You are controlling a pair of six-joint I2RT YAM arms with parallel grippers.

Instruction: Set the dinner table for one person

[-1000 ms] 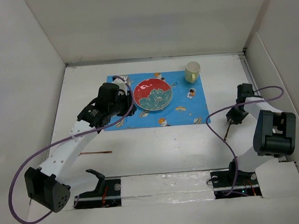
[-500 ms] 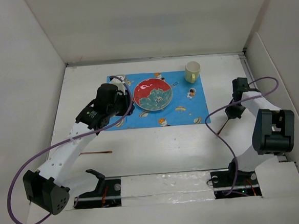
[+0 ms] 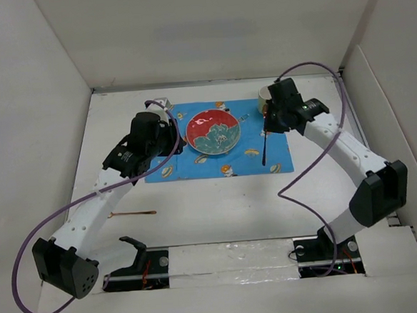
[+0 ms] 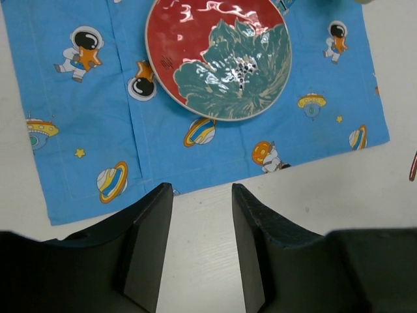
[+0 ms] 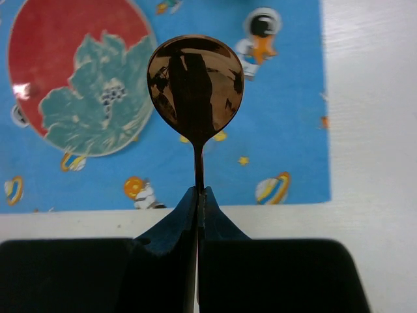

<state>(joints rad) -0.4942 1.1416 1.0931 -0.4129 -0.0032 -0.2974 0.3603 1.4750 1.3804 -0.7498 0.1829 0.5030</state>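
The white dinner table (image 3: 219,206) carries a blue cartoon mat (image 3: 195,166). On the mat stand a red and green plate (image 3: 212,132) and a pale yellow cup (image 3: 266,95), the cup partly hidden by my right arm. My right gripper (image 3: 268,123) is shut on a copper spoon (image 3: 264,151) and holds it over the mat just right of the plate. In the right wrist view the fingers (image 5: 199,193) pinch the spoon's neck, its bowl (image 5: 195,81) ahead. My left gripper (image 3: 172,141) is open and empty left of the plate; its wrist view (image 4: 202,189) shows the mat's near edge.
A thin copper utensil (image 3: 132,213) lies on the table at the near left. Low white walls (image 3: 63,124) close in the table on the left, back and right. Purple cables (image 3: 29,248) loop beside both arms.
My right arm has swung from the table's right side inward and toward the back, carrying the spoon over the mat beside the plate. The left arm has barely moved.
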